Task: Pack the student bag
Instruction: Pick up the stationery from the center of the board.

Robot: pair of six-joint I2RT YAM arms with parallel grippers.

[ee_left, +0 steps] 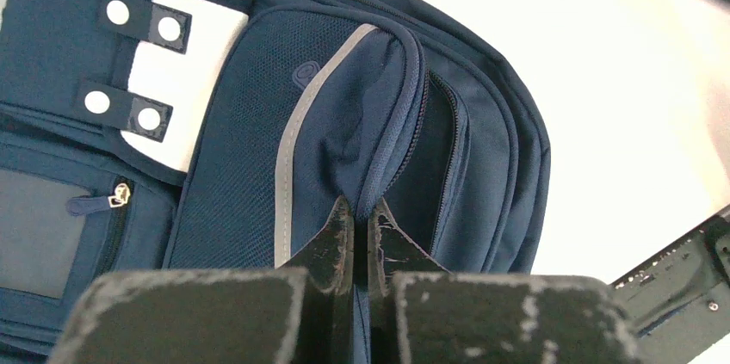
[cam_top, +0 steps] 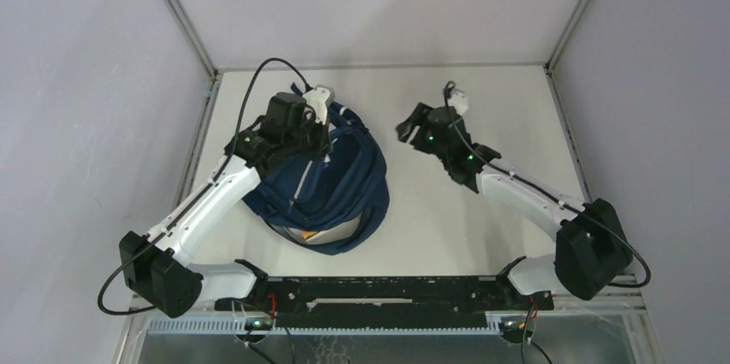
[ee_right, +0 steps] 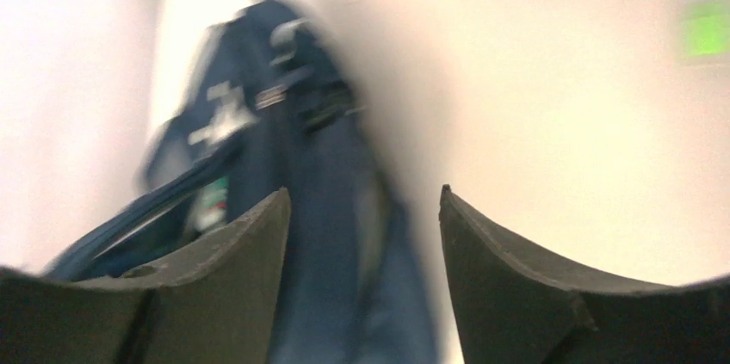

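Note:
The navy-blue student bag (cam_top: 331, 188) lies on the white table, left of centre, its front with white patches and a pale stripe facing up (ee_left: 284, 123). My left gripper (cam_top: 320, 133) is over the bag's far end. In the left wrist view it (ee_left: 361, 209) is shut on the zippered edge of the bag's front pocket. My right gripper (cam_top: 405, 132) hovers to the right of the bag, apart from it. In the right wrist view it (ee_right: 361, 200) is open and empty, and the bag (ee_right: 284, 149) shows blurred beyond the fingers.
Metal frame posts and pale walls bound the table on the left, right and back. A black rail (cam_top: 379, 291) runs along the near edge between the arm bases. Bare white tabletop (cam_top: 482, 97) lies right of the bag.

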